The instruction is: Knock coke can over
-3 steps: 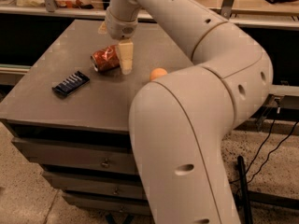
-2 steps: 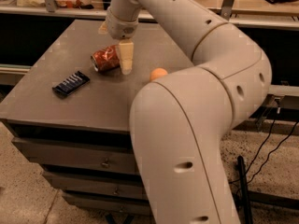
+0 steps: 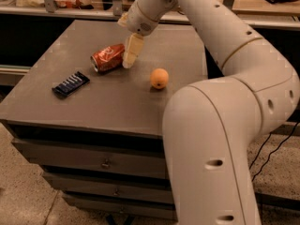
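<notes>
Arm [image 3: 243, 74] farther right; end effector [image 3: 130, 53] beside one toppled coke can [image 3: 107, 58]

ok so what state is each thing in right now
coke can: tipped over, lying on its side on the table
tool: low over the table, at the can's end nearest the orange
orange: resting on the table, apart from the can
snack wrapper: lying flat
drawers: closed

Perhaps a lab or office: grey drawer cabinet [image 3: 93, 159], speckled floor [image 3: 23, 191], trailing cable [image 3: 274, 151], end effector [image 3: 131, 53] above the cabinet top.
</notes>
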